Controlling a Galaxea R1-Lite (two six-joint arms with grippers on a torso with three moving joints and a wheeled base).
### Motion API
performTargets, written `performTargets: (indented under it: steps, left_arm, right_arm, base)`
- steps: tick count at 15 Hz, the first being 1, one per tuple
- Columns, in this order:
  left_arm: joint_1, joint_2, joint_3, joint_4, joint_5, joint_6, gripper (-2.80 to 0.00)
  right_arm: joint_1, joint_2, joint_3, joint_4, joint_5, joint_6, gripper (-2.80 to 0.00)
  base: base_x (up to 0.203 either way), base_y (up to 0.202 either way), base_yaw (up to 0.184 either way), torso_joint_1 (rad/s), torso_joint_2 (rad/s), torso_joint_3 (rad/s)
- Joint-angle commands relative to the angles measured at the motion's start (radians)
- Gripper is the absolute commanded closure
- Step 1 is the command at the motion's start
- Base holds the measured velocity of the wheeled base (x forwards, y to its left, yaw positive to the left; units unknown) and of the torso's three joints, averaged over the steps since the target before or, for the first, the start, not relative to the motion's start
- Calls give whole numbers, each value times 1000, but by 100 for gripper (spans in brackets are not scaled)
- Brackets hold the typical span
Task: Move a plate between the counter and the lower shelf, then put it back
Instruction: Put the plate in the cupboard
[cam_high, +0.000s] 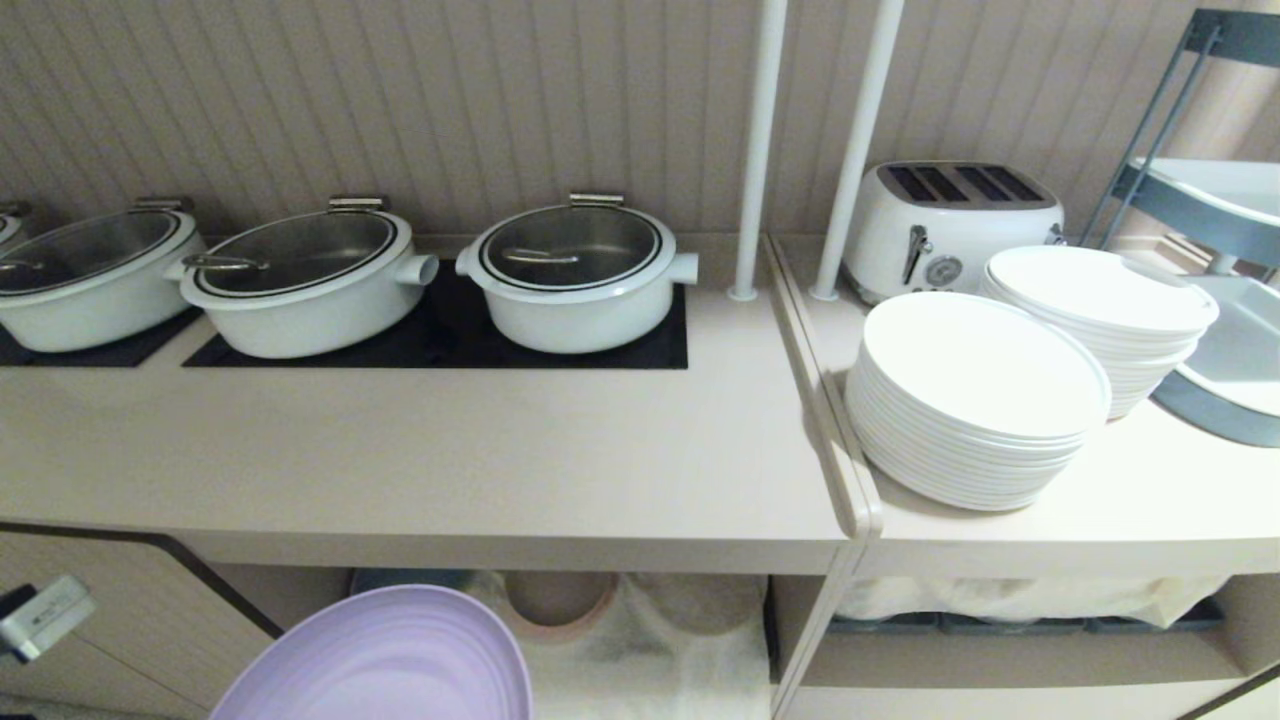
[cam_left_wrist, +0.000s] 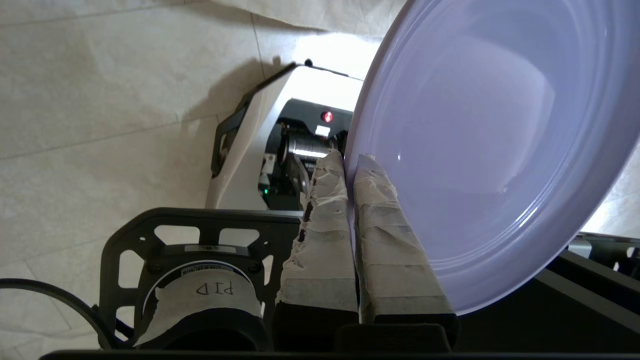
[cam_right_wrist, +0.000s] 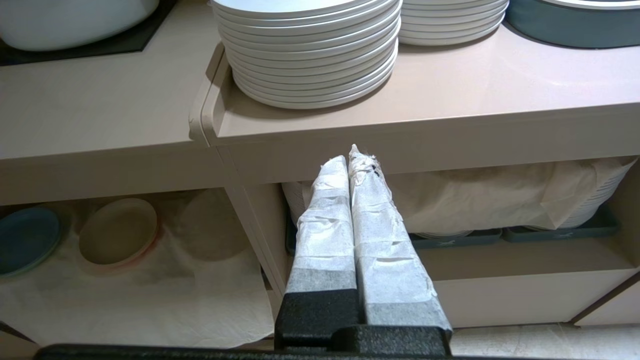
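only the left wrist view shows the left gripper (cam_left_wrist: 350, 162) pinching the plate (cam_left_wrist: 480, 150) by its rim; the head view shows it below the counter (cam_high: 420, 460) edge.

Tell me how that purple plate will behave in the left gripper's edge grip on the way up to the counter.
The plate looks like glossy plastic, so probably light and stiff, unlikely to sag. The left gripper pinches only its rim, so it may pivot or slip if jolted. Its smooth sheen suggests little friction against the wrapped fingers. Set on the counter, it should lie flat.
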Motion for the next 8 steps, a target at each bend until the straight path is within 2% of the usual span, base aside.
performTargets:
  steps: [1, 8]
  left_arm:
    - [1, 48, -20, 2, -6, -2, 0]
    - [1, 87, -39, -13, -5, -2, 0]
  right_arm:
    - [0, 0, 0, -1, 0, 1, 0]
    - [1, 0, 0, -1, 0, 1, 0]
  base:
    - [0, 0, 0, 0, 0, 0]
    - [0, 0, 0, 0, 0, 0]
